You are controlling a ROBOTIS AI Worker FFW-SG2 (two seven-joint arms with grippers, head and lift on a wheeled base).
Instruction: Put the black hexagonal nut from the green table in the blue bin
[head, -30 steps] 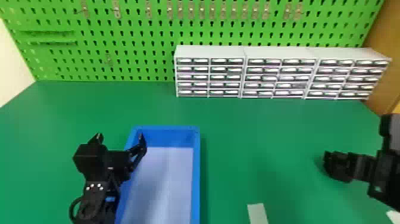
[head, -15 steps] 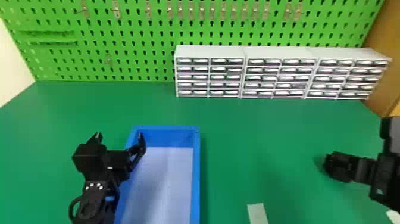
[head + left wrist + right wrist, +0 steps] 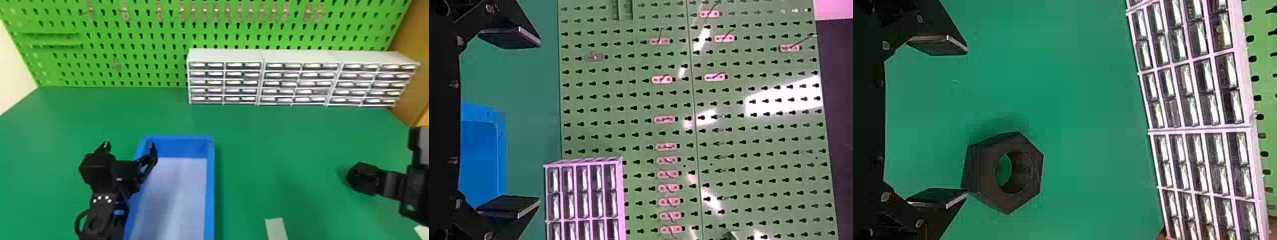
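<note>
The nut (image 3: 1025,197) is seen on the green tabletop (image 3: 287,137), toward its right side and well apart from the bin (image 3: 210,191); its round hole is shown to the right wrist camera. In that view it is found just beside one of the right gripper's (image 3: 395,185) fingers (image 3: 938,45), which are parted wide; whether it is touched by the nearer one cannot be told. Between nut and bin a broad stretch of green is left, with a pale strip (image 3: 276,228) placed near the front. The tabletop is bounded at the back by a green pegboard (image 3: 134,35), against which the drawers (image 3: 223,83) are lined up, and at the right by a wooden panel (image 3: 405,95); its left edge is slanted toward the far corner. The right arm is brought in from the right edge of the head view. The left arm is angled up from the bottom edge, and the left gripper (image 3: 129,147) is held at the bin's left wall, its fingers spread far apart, one of them seen against the bin.
</note>
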